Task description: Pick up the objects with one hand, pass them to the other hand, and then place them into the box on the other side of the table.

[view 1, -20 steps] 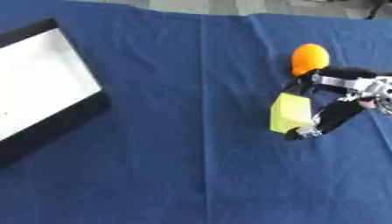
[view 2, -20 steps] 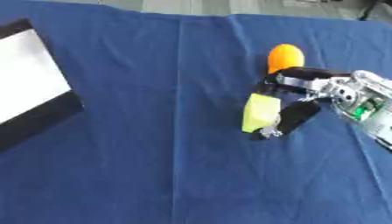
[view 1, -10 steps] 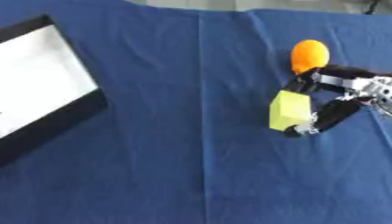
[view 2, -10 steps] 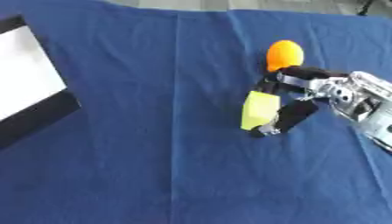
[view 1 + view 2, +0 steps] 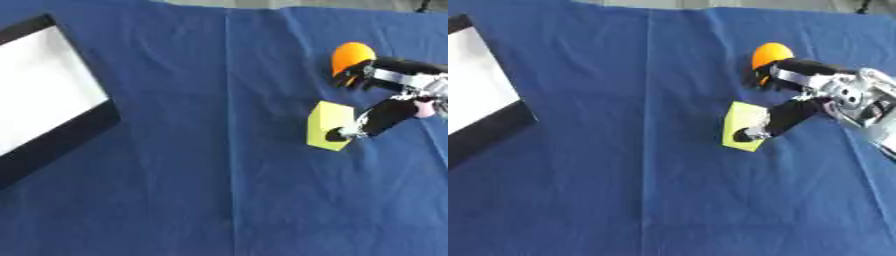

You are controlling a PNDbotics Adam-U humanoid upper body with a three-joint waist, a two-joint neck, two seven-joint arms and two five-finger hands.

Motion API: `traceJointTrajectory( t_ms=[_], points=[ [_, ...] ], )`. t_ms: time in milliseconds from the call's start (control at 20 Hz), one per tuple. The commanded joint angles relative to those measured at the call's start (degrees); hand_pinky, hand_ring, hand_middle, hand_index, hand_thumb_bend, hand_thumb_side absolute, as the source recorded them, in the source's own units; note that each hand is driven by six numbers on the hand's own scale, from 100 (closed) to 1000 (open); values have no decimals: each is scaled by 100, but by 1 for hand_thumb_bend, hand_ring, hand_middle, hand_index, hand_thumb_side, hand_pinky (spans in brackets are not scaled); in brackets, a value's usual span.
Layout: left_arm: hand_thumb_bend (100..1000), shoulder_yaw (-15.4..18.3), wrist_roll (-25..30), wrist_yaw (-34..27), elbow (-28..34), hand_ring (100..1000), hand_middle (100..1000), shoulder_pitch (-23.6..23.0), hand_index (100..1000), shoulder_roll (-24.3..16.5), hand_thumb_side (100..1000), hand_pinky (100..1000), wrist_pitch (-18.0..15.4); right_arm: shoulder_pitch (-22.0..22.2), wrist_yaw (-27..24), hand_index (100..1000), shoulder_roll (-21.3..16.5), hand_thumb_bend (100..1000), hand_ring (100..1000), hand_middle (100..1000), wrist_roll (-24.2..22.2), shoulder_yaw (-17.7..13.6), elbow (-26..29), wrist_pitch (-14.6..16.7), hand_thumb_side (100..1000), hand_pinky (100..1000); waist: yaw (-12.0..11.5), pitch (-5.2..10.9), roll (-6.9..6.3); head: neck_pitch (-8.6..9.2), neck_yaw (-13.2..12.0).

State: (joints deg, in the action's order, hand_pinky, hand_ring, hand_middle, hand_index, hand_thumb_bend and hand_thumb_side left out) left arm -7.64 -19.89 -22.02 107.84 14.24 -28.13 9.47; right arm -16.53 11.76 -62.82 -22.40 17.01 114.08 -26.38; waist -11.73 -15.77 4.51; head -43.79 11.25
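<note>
Plainly yellow-green, flat-faced block (image 5: 328,125) between right hand (image 5: 833,95) fingers (image 5: 776,122)

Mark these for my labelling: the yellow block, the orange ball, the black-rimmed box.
yellow block (image 5: 327,124), left eye view, its top face
orange ball (image 5: 350,55), left eye view, its middle
black-rimmed box (image 5: 61,147), left eye view, its near rim
</note>
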Motion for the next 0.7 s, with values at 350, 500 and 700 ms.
traceJointTrajectory(
  t_ms=[350,500,700],
  points=[
    [183,23,8,31,120,782,752,96,819,-54,997,1000,1,63,217,865,-122,674,828,798,-121,-79,51,-44,404,827,-42,-103,-84,-4,94],
    [183,16,14,28,124,782,752,108,819,-49,998,1000,6,56,186,866,-118,672,828,798,-126,-100,51,-36,406,827,-48,-119,-83,19,112],
    [184,6,25,31,121,782,753,111,819,-44,1000,1000,13,62,155,866,-107,672,828,797,-110,-119,51,-57,404,826,-59,-136,-76,62,109]
  ],
)
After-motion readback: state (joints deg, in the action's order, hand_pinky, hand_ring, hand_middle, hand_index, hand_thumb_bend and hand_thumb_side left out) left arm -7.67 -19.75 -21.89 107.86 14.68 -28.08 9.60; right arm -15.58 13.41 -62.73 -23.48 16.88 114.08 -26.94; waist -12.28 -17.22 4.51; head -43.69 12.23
